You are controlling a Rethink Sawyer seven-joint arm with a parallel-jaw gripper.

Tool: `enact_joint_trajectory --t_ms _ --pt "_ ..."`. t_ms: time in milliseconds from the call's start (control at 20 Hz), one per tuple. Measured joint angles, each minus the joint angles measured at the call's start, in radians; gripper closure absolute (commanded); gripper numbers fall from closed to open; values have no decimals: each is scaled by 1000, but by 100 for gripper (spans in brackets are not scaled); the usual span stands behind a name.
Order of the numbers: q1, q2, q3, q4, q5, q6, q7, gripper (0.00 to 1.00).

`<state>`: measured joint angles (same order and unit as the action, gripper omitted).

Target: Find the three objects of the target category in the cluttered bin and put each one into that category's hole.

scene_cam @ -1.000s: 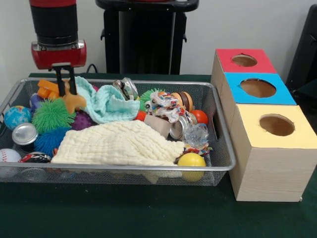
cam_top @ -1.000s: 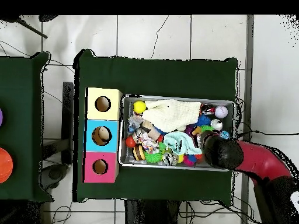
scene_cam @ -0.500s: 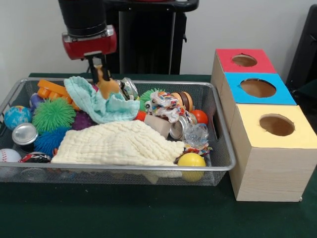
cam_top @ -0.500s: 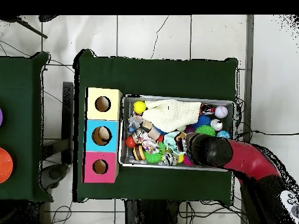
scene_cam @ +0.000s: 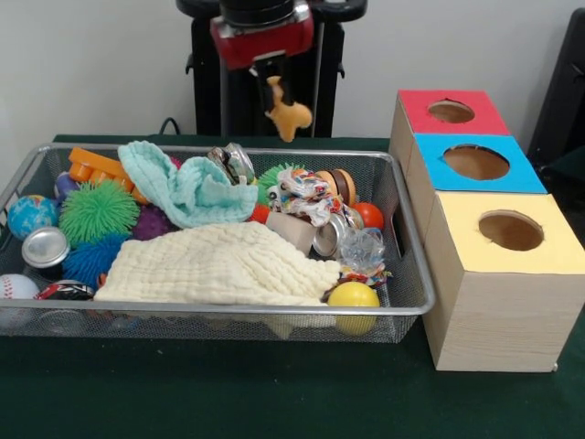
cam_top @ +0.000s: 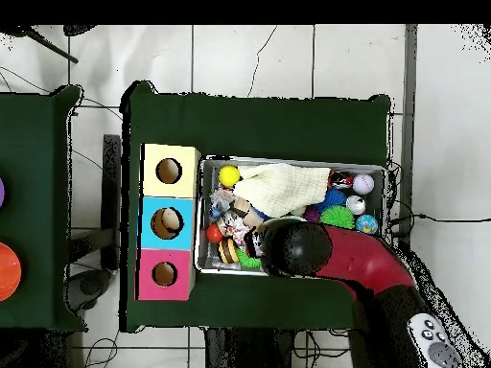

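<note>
My gripper (scene_cam: pixel 274 80) is shut on a small tan-brown plush animal (scene_cam: pixel 290 115), which hangs in the air above the far rim of the wire-mesh bin (scene_cam: pixel 228 311). It is left of the red-topped box, and that box's round hole (scene_cam: pixel 451 111) is apart from it. In the overhead view the arm's head (cam_top: pixel 292 247) covers the gripper and the plush, over the bin's (cam_top: pixel 288 161) lower middle part; the red box's hole (cam_top: pixel 164 274) is further left. The tiger and the duck are hidden.
The bin holds a mint cloth (scene_cam: pixel 187 187), a cream cloth (scene_cam: pixel 219 265), spiky balls (scene_cam: pixel 98 210), a crumpled colourful wrapper, cans and a yellow ball (scene_cam: pixel 353 297). The blue-topped box (scene_cam: pixel 475 165) and yellow-topped box (scene_cam: pixel 507 233) stand beside the red one.
The gripper has lifted the tan-brown plush out of the bin's left end and carried it up and right, toward the boxes.
</note>
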<state>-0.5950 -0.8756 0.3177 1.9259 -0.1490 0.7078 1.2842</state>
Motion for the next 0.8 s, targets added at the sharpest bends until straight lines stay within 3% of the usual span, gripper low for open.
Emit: enact_joint_trajectory --t_ms 250,800 --pt "108 -66 -47 48 64 6 28 100" --pt "273 -142 -148 117 141 21 133 100"
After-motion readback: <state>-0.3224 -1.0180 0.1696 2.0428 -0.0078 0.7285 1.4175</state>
